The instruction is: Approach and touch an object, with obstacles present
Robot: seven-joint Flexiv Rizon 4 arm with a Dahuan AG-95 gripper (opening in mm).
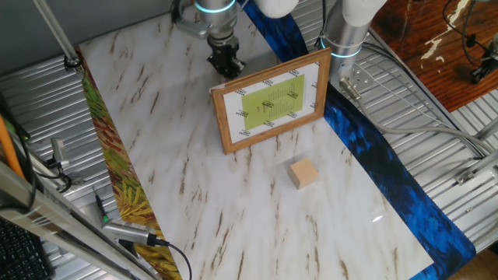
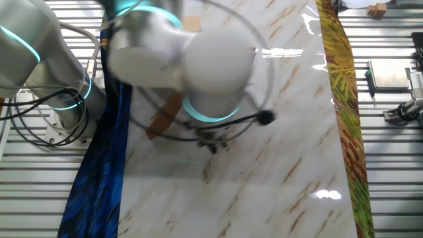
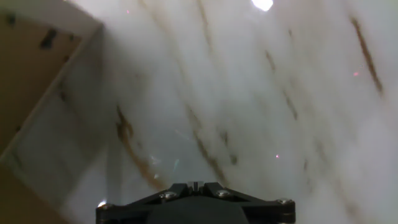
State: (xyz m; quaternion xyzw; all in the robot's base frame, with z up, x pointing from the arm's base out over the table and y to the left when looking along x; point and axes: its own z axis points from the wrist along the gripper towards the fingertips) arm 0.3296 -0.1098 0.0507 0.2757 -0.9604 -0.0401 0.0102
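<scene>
The small tan wooden cube lies on the marble table, in front of the picture frame; in the other fixed view a tan bit of it shows past the arm. The brown wooden picture frame with white mat and yellow-green centre stands tilted between the cube and my gripper. My gripper hangs low over the table behind the frame, far from the cube. In the hand view its fingertips are together and hold nothing, and the frame's plain back is at the left.
A blue cloth strip runs along one table edge and a yellow-green patterned strip along the other. The arm's base stands behind the frame. Cables and tools lie on the metal slats around the table.
</scene>
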